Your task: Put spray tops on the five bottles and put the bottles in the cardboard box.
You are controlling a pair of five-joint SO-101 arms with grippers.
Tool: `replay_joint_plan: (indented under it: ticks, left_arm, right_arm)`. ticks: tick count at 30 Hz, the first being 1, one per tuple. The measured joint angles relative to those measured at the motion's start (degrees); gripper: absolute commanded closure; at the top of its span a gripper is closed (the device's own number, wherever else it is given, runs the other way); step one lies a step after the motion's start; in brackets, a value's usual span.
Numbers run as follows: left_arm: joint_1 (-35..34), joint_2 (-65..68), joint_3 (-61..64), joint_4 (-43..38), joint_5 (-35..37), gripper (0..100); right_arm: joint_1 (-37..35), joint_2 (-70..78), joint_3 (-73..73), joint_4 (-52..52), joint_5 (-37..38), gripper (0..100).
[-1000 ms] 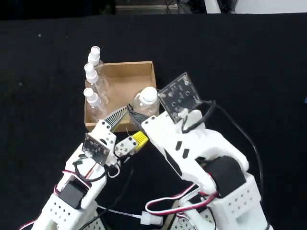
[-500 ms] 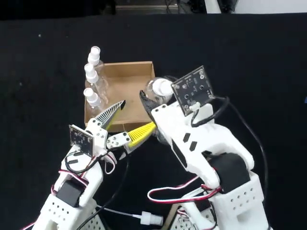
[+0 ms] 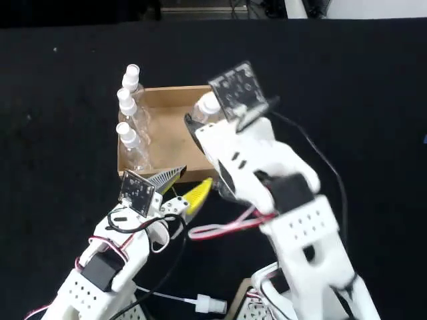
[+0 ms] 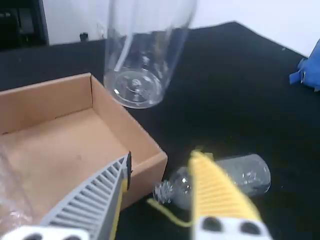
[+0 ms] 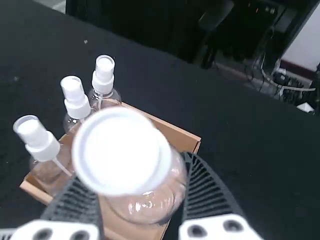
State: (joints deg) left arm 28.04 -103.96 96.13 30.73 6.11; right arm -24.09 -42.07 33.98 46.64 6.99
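1. The right arm stretches out over the cardboard box (image 3: 172,89). The right gripper (image 5: 137,175) is clamped on a bottle (image 5: 134,200), with one finger on each side of it.
2. This held bottle has a white spray top (image 3: 208,105) on it. It stands straight up and hangs in the air, with its round bottom (image 4: 132,90) clear of the box floor. It is by the box wall on the right arm's side.
3. The left arm is bent low, just in front of the box. The left gripper (image 3: 193,179) has its fingers spread wide apart, with nothing between them. The grey finger points over the near box wall (image 4: 145,145), and the yellow finger is over the black table (image 3: 347,87).
4. Three bottles (image 3: 128,107) with spray tops stand in a row inside the box, along the wall on the left arm's side.
5. One more bottle (image 4: 225,177) lies on its side on the table, just outside the box's near corner. It has no top on its neck. It is right under the yellow finger.
6. A loose spray top (image 3: 212,305) lies on the table between the two arm bases.
7. The middle of the box floor is bare. The right arm blocks part of the box's near corner in the high view.
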Motion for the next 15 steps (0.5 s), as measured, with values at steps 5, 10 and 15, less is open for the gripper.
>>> replay_joint_plan:
  ticks: [5,10,15]
  left_arm:
    - [0.00,0.00,0.00,1.58,0.00,95]
    - [0.00,0.00,0.00,1.67,0.00,97]
    - [0.00,0.00,0.00,6.95,0.00,97]
  right_arm:
    - [0.00,8.00,-0.09,-4.31,0.00,98.8]
    - [0.00,13.36,-0.09,-8.35,0.00,98.8]
    - [0.35,16.97,-0.09,-13.54,-3.52,98.8]
